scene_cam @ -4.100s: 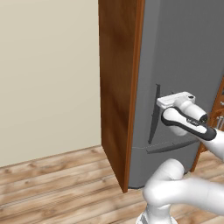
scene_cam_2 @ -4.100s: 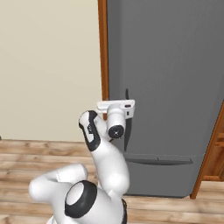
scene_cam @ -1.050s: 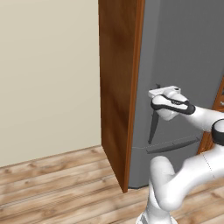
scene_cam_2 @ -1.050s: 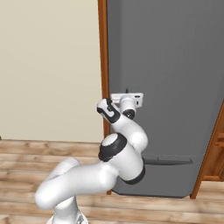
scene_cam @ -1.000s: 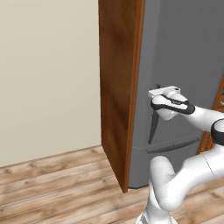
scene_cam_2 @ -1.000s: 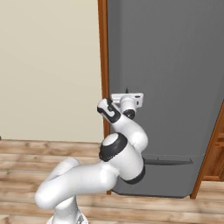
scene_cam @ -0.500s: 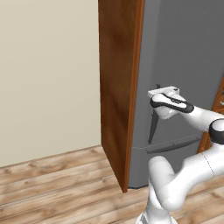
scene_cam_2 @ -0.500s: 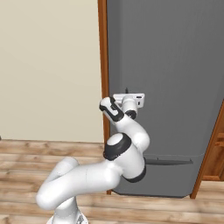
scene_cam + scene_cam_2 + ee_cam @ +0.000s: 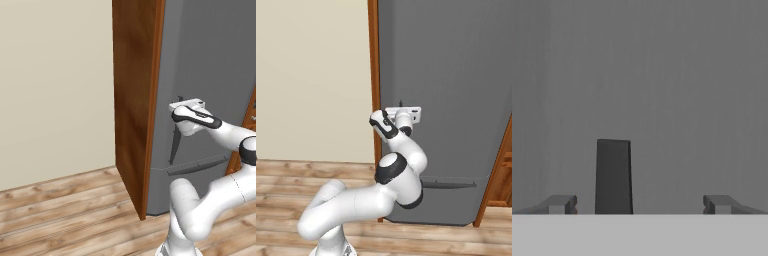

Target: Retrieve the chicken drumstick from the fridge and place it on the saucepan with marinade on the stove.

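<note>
A: Where are my jaws [image 9: 637, 204]?
B: Spread wide, empty, straddling the dark handle [image 9: 613, 176] of the closed fridge [image 9: 456, 75].
A: The drumstick?
B: I cannot tell; the door hides it.

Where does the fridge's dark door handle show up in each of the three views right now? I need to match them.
Left base view: the door handle runs down from under the open hand, right of centre.
Right base view: the white arm covers most of it; a dark tip pokes up above the hand.
Hand view: dark upright bar, left of centre between the fingertips.
Shared landmark: the fridge's grey door.
</note>
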### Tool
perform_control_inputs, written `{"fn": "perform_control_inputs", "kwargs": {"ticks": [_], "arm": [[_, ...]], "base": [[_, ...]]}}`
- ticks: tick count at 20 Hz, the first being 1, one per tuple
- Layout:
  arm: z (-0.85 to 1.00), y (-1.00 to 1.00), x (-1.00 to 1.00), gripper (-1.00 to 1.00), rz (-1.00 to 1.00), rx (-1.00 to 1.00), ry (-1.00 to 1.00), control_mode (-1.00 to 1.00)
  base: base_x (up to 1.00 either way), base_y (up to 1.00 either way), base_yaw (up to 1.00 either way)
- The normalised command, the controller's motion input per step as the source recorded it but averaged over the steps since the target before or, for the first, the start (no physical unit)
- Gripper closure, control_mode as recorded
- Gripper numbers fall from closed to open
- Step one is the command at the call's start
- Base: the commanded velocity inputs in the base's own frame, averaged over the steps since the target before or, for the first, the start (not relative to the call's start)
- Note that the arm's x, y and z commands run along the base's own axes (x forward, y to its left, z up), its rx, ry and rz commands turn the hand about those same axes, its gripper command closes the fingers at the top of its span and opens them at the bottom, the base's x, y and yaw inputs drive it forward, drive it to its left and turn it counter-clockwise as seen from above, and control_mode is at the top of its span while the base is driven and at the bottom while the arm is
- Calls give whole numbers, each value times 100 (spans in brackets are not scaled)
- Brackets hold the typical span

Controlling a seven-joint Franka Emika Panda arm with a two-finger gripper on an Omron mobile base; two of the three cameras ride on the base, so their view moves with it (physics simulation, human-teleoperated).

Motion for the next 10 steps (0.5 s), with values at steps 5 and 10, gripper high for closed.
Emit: {"fn": "perform_control_inputs", "kwargs": {"ticks": [5,10], "arm": [[0,0,0,-100,0,0,0,-100],[0,0,0,-100,0,0,0,-100]], "base": [[0,0,0],[0,0,0]]}}
